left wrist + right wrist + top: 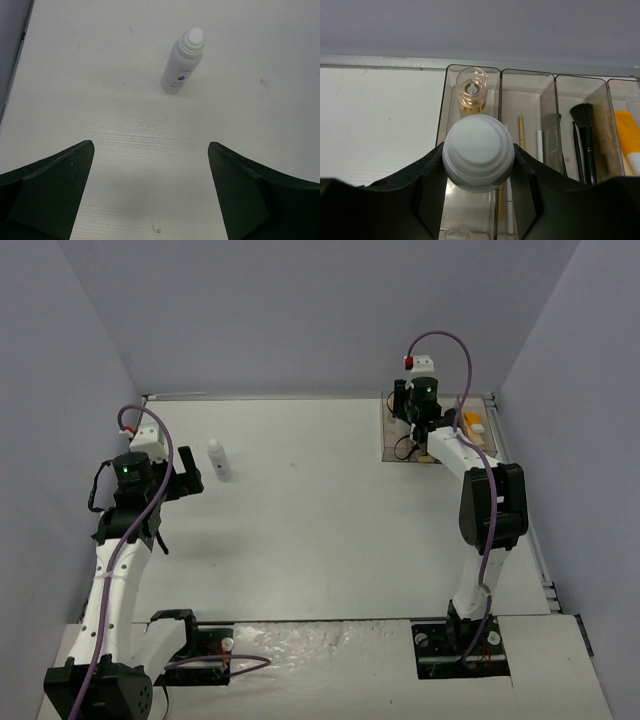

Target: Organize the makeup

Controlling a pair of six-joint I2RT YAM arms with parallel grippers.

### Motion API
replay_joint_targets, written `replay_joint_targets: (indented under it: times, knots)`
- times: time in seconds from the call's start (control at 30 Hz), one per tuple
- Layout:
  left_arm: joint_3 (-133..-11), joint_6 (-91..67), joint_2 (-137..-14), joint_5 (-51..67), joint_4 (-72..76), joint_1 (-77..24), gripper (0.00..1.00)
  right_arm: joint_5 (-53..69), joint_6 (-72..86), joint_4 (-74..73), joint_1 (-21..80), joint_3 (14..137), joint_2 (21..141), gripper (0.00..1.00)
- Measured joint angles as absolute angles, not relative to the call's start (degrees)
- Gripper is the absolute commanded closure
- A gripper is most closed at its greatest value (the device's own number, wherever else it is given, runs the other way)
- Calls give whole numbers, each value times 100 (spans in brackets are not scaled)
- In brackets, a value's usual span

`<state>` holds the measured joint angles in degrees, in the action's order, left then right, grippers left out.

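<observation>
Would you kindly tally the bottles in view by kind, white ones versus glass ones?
white bottles: 2, one standing on the table, one held between the right fingers
glass bottle: 1, in the end compartment of the box
Total: 3

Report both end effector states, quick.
Left end effector: open, empty.
Right end effector: closed on a white bottle, over the box.
</observation>
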<state>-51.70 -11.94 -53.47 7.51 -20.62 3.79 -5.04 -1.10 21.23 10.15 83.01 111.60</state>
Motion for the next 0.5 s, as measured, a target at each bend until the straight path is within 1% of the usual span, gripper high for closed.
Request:
replay_joint_targets:
  times: [0.2, 0.5]
  knots:
    - [-5170, -1186, -5356, 741, -2065, 379, 3, -426, -105, 2122, 1015, 8658, 11665, 100]
    - [-5170, -1155, -5406, 742, -2071, 380, 3, -402, -98, 2167, 1012, 8842, 12186, 100]
